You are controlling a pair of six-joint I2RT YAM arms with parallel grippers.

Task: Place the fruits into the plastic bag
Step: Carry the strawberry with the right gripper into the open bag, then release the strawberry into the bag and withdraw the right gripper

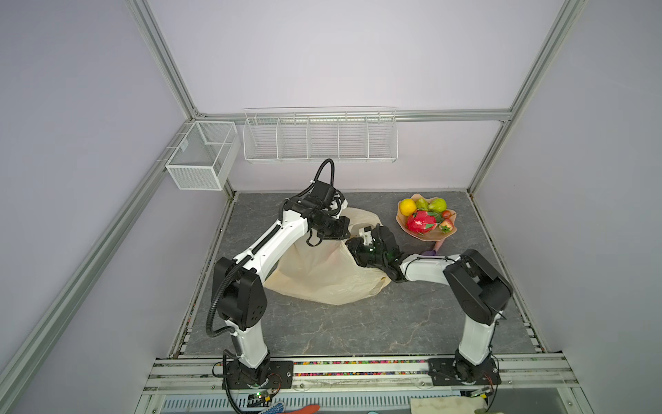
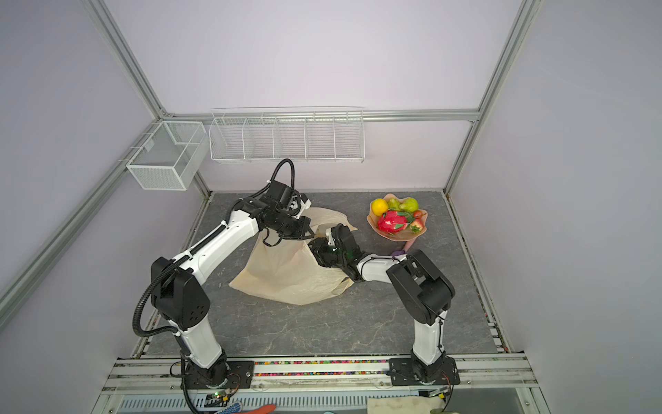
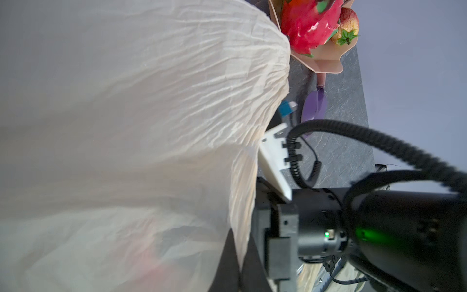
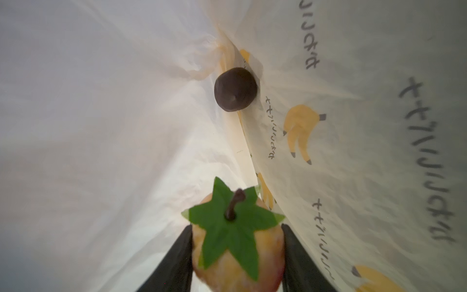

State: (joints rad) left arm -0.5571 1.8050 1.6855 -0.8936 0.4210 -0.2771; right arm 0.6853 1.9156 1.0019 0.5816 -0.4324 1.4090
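The cream plastic bag lies mid-table with its mouth raised. My left gripper is shut on the bag's upper edge and holds it up. My right gripper reaches inside the bag, shut on a pale red strawberry with a green leaf cap; its fingers are hidden in both top views. A dark round fruit lies deeper in the bag. A yellow citrus, green pears, a dragon fruit and a strawberry sit in the pink dish.
A purple scoop lies just in front of the dish, close to my right forearm. One white wire basket hangs on the back wall, another on the left wall. The bag's inner wall bears banana prints.
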